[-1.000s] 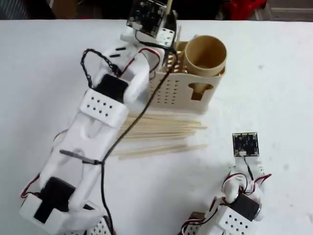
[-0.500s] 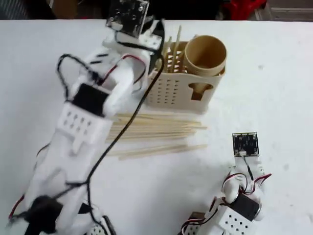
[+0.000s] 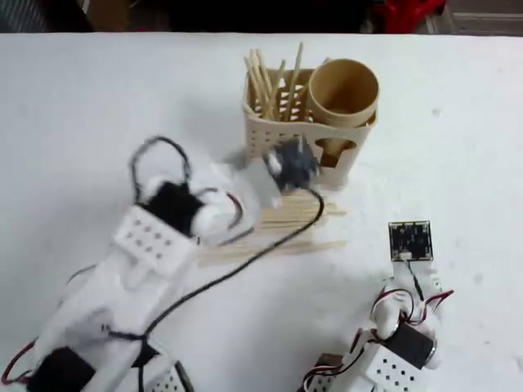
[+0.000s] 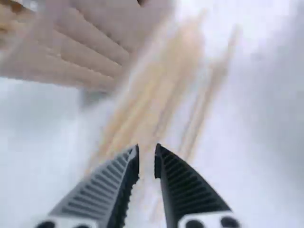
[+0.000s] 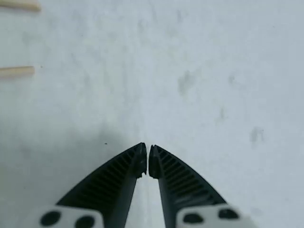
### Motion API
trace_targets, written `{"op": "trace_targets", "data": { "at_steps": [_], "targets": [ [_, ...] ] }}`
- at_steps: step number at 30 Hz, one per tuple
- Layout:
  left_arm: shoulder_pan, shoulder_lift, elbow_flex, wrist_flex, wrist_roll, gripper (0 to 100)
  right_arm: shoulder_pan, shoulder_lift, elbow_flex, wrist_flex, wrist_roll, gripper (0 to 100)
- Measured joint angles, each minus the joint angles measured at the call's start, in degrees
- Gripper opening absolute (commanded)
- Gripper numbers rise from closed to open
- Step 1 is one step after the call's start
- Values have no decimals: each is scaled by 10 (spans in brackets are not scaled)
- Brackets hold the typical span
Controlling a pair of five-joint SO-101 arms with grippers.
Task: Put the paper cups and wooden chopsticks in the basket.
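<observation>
A cream perforated basket (image 3: 286,147) stands at the table's far middle. A paper cup (image 3: 343,88) sits in its right part, and several wooden chopsticks (image 3: 268,80) stand upright in its left part. A pile of loose chopsticks (image 3: 282,224) lies on the table just in front of the basket. My left gripper (image 4: 146,159) hovers above this pile (image 4: 156,99), its fingers a narrow gap apart with nothing between them. My right gripper (image 5: 146,156) is shut and empty over bare table near the front right; two chopstick ends (image 5: 16,71) show off to its side.
The left arm (image 3: 155,237) stretches from the front left corner to the pile, with a black cable looping over it. The right arm (image 3: 404,335) stays low at the front right. White table surrounds the basket on both sides.
The left arm has drawn back from above the basket and swung down over the loose pile. The chopsticks it carried now stand in the basket. The right arm has kept still.
</observation>
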Motion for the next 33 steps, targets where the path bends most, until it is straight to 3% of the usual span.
{"op": "trace_targets", "data": {
  "at_steps": [4, 11, 20, 26, 33],
  "targets": [
    [0, 55, 130, -92, -46, 83, 0, 0, 0, 0, 0, 23],
    [2, 180, 149, -178, -82, 161, 0, 0, 0, 0, 0, 23],
    [4, 324, 105, -186, -109, 117, 0, 0, 0, 0, 0, 23],
    [-2, 348, 89, -185, -111, 17, 0, 0, 0, 0, 0, 23],
    [-8, 346, 83, -186, -113, 20, 0, 0, 0, 0, 0, 23]
  ]
}}
